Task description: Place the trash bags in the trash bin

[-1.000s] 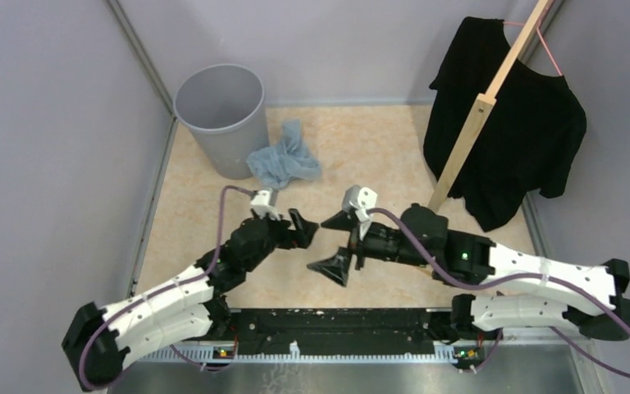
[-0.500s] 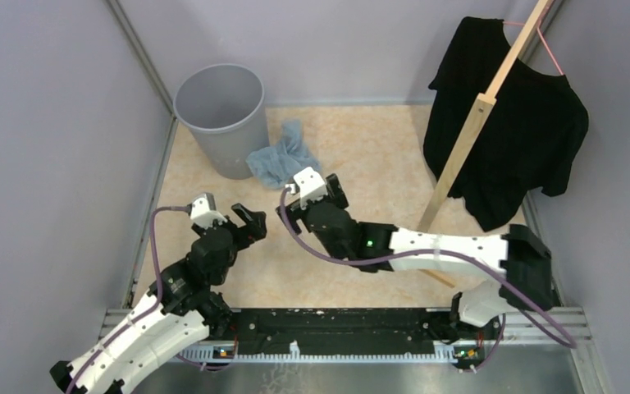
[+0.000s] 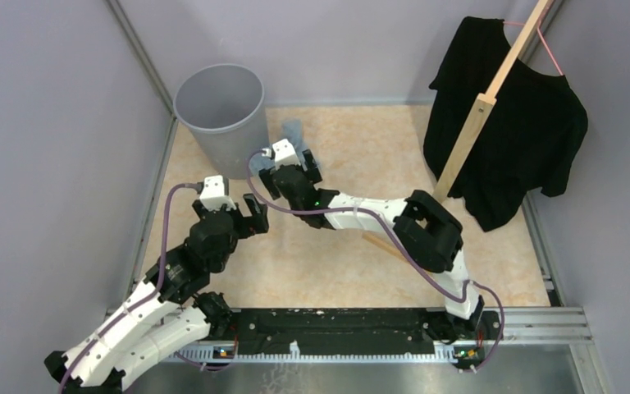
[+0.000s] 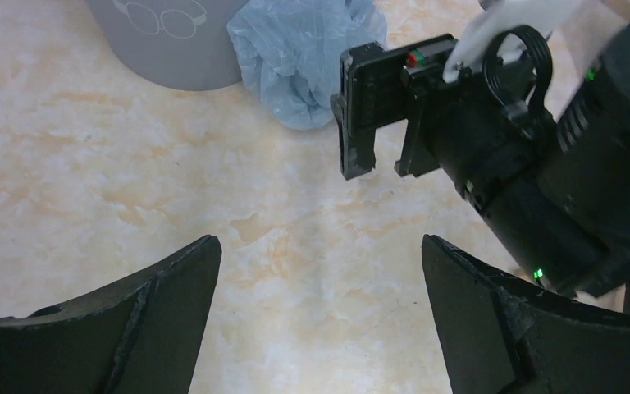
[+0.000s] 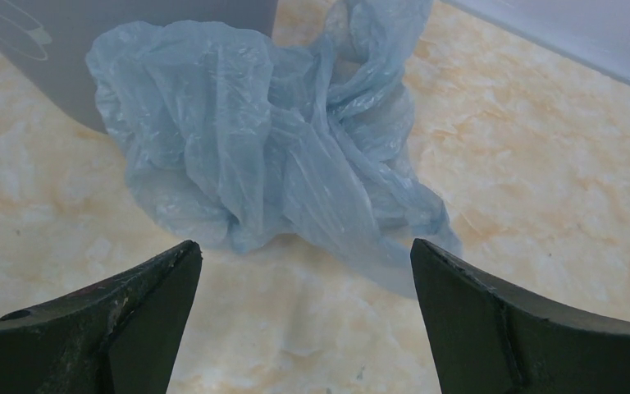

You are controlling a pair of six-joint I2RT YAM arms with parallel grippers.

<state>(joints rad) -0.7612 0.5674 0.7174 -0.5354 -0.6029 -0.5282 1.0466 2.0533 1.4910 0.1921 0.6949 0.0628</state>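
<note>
Since the earlier frame the right arm has reached further toward the far left, so the right gripper point(image 3: 287, 168) is now just short of the trash bags point(image 3: 293, 130). The left gripper point(image 3: 234, 215) has edged slightly farther out, to a spot just near and left of the right one. Right wrist view: the right gripper point(image 5: 303, 254) has its jaws spread wide with nothing between them. The bags point(image 5: 271, 164) lie as a crumpled pale blue heap just beyond the fingertips, not touched. The heap rests on the marbled beige table point(image 3: 353, 139), pressed against the near-right wall of the trash bin point(image 5: 57, 41). The bin point(image 3: 230, 123) stands upright in the far left corner. Left wrist view: the left gripper point(image 4: 320, 246) is also wide apart and empty, above bare table. It faces the right gripper point(image 4: 377, 107), with the bags point(image 4: 295, 57) and bin point(image 4: 172, 49) behind. A black T-shirt point(image 3: 517, 139) hangs at far right beside a slanted wooden pole point(image 3: 476, 115).
</note>
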